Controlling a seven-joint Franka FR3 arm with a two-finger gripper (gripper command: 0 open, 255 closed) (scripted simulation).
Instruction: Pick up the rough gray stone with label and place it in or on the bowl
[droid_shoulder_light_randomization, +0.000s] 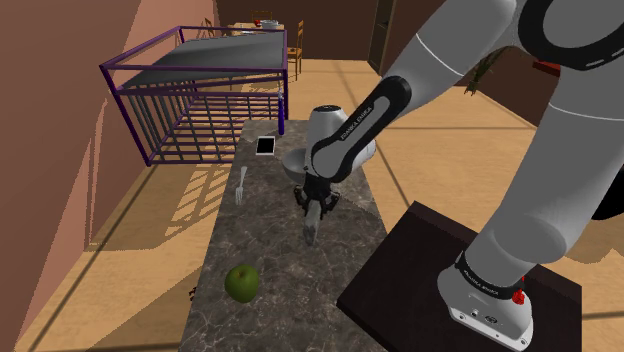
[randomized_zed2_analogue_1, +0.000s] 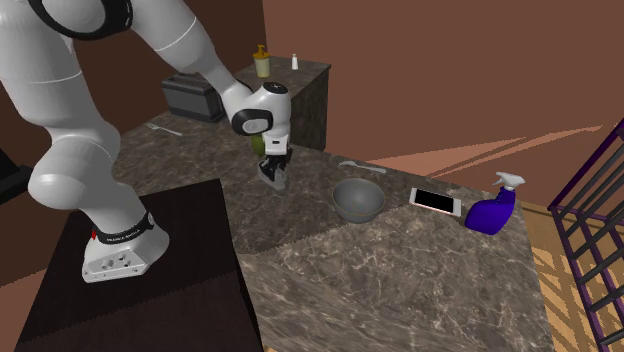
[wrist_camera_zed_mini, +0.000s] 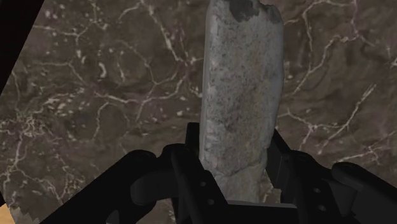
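Stone (wrist_camera_zed_mini: 240, 108) clamped in gripper (wrist_camera_zed_mini: 235, 141).
Hangs end-down from fingers (wrist_camera_zed_mini: 194, 175) clenched on its sides, over marble counter (randomized_zed2_analogue_1: 400, 270), near bowl (randomized_zed2_analogue_1: 358, 200) yet apart from it, on bowl's left in second exterior view, phone (randomized_zed2_analogue_1: 436, 202) farther right.

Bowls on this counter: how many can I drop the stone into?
1: the grey bowl on the counter, between the gripper and the phone. The arm may hide others.

Bare dark marble countertop (randomized_zed2_analogue_1: 305, 225) surrounds the round grey bowl (randomized_zed2_analogue_1: 357, 200); a flat white-edged phone (randomized_zed2_analogue_1: 435, 201) lies just beside it.
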